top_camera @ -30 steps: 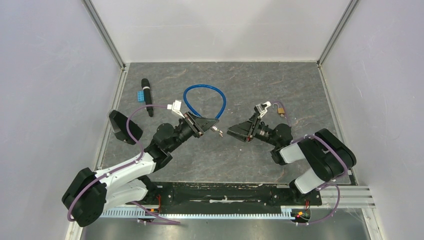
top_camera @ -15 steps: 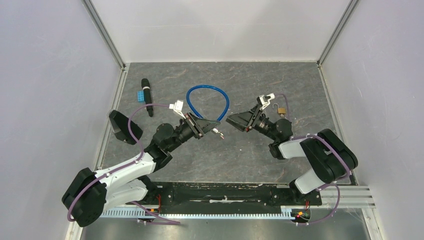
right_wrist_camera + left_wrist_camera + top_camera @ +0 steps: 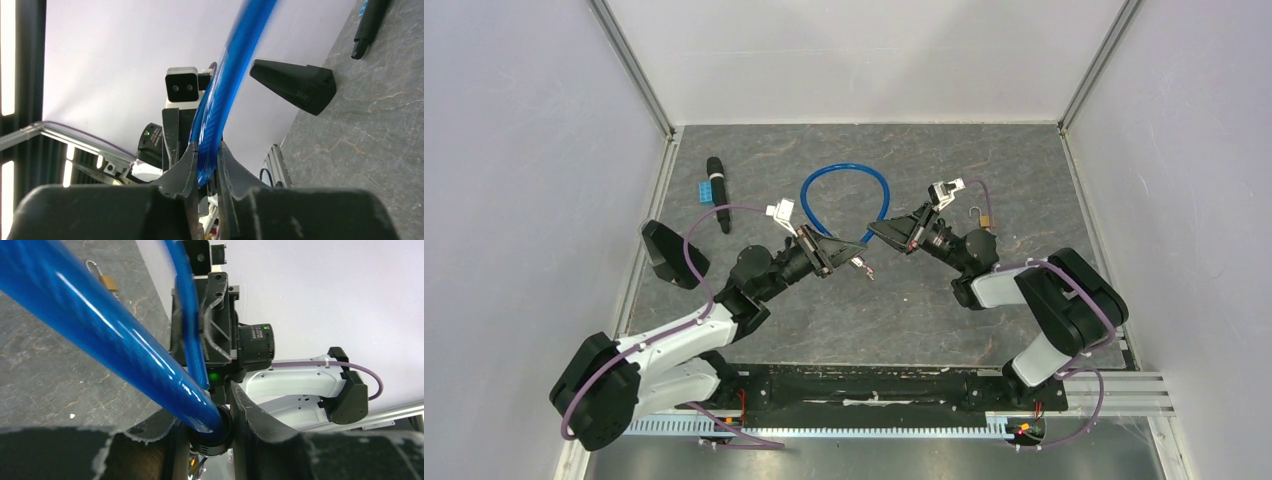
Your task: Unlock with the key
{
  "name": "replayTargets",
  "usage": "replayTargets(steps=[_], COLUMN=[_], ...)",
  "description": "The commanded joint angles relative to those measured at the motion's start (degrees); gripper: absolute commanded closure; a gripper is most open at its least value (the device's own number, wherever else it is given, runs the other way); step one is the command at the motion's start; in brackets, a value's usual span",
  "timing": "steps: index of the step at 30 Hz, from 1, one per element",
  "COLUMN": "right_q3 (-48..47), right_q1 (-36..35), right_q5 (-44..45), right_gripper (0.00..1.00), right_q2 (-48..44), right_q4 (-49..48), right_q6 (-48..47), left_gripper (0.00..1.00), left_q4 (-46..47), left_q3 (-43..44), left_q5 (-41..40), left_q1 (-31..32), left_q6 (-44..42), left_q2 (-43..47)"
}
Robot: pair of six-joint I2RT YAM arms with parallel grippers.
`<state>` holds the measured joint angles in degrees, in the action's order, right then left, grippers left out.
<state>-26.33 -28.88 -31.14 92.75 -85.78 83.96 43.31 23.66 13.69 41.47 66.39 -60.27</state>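
I'm holding the blue cable lock (image 3: 100,325) over the middle of the bench (image 3: 844,320), left claw (image 3: 852,250) clamping its black end piece (image 3: 209,436), right claw (image 3: 876,232) pinching the cable just beside it. Both arms are reaching inward, tips nearly meeting. I'm judging that pulling the cable's end out of the lock comes next, though I can't pick out the key.

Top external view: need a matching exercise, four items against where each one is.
1. blue cable
2. padlock
3. black pen
4. black wedge

A. far left, beside a blue block
B. gripped by left end effector and right end effector
C. left edge, nearer the arm bases than the pen
D. lying free, right of the cable

Pairs: 1-B, 2-D, 3-A, 4-C
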Motion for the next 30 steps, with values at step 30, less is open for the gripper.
replayTargets(steps=[30], right_q3=[1.1], right_q1=[19.9], right_q5=[5.8], right_gripper=[1.0], right_q2=[-11.1], right_q4=[47.9], right_q6=[-48.4], left_gripper=[0.98], left_q4=[-61.3], left_q3=[24.2], left_q5=[-17.6], left_q1=[-5.5], left_q6=[-26.1], left_q2=[-15.3])
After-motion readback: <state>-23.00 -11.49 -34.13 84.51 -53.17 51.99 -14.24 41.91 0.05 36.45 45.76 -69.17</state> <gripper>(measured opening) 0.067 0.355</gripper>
